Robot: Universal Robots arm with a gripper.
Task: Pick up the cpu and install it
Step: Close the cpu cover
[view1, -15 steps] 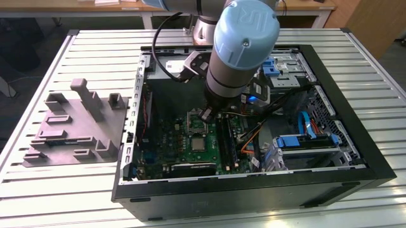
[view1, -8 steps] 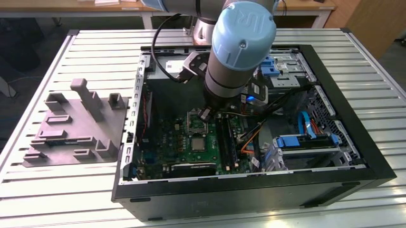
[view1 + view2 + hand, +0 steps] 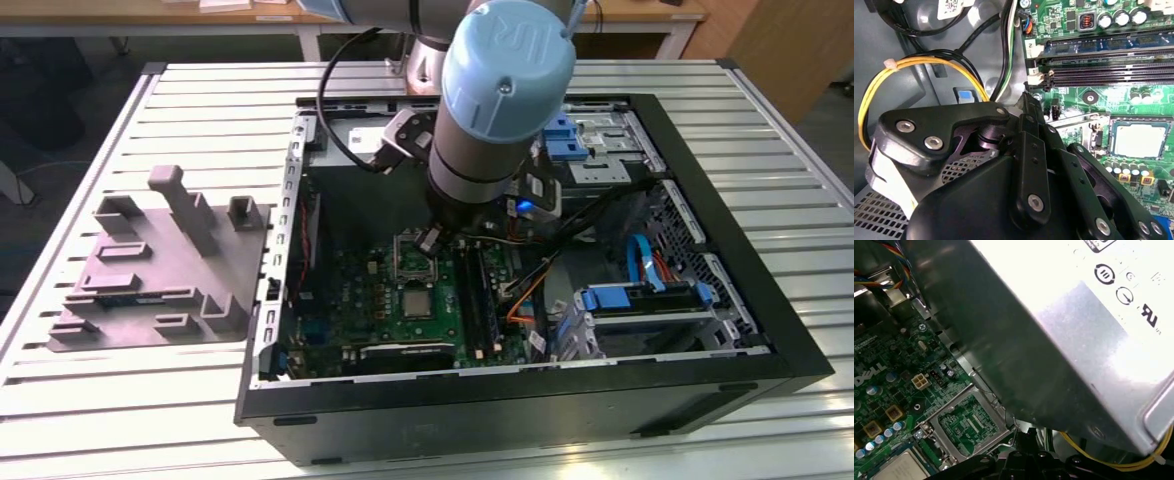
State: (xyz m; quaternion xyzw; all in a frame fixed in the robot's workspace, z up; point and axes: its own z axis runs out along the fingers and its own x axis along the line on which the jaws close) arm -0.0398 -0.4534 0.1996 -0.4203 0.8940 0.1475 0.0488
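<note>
The cpu (image 3: 418, 303) is a small silvery square lying flat in its socket on the green motherboard (image 3: 360, 290), inside the open computer case. It also shows as a pale square in the second wrist view (image 3: 1140, 140) and the first wrist view (image 3: 901, 470). The socket's metal hold-down frame (image 3: 966, 422) stands swung open beside the chip. My gripper (image 3: 430, 240) hangs over the board just beyond the socket, near that open frame and apart from the cpu. Its black linkage (image 3: 1026, 102) fills the foreground of the second wrist view.
The black computer case (image 3: 747, 300) lies open on a slatted white table (image 3: 200, 90). A big grey metal box with a white label (image 3: 1079, 330) sits close to the gripper. Yellow and black cables (image 3: 914, 65), memory slots (image 3: 1104, 72), blue drive brackets (image 3: 641, 295) and a grey fixture (image 3: 160, 270) lie around.
</note>
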